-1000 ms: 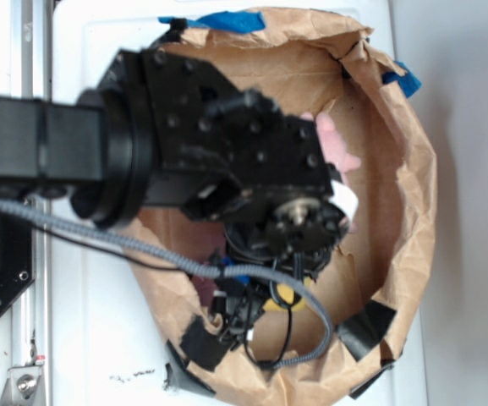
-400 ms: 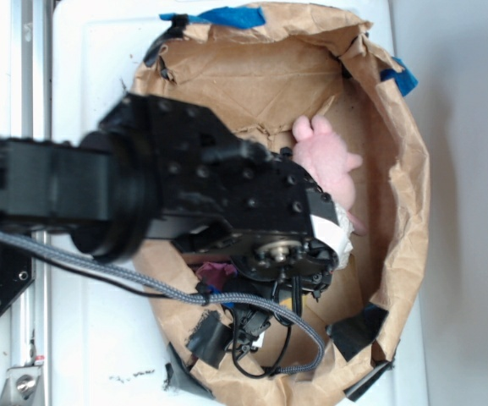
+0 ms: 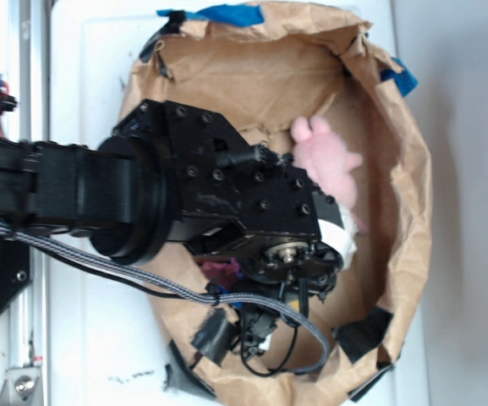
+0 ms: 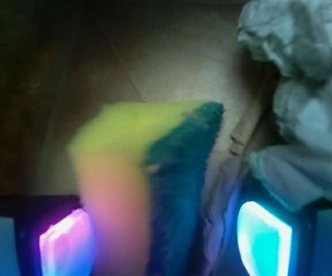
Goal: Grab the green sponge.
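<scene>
Crumpled white paper (image 4: 301,103) crowds the right of the wrist view, and a pink plush (image 3: 328,161) lies in the brown paper bag (image 3: 404,211) beyond the arm. The gripper (image 4: 166,241) stands with fingers apart, its glowing pads (image 4: 263,236) on either side of the green sponge (image 4: 148,184), which sits upright between them; contact can't be made out.

green sponge (image 4: 148,190) blurred, bottom cropped
</scene>
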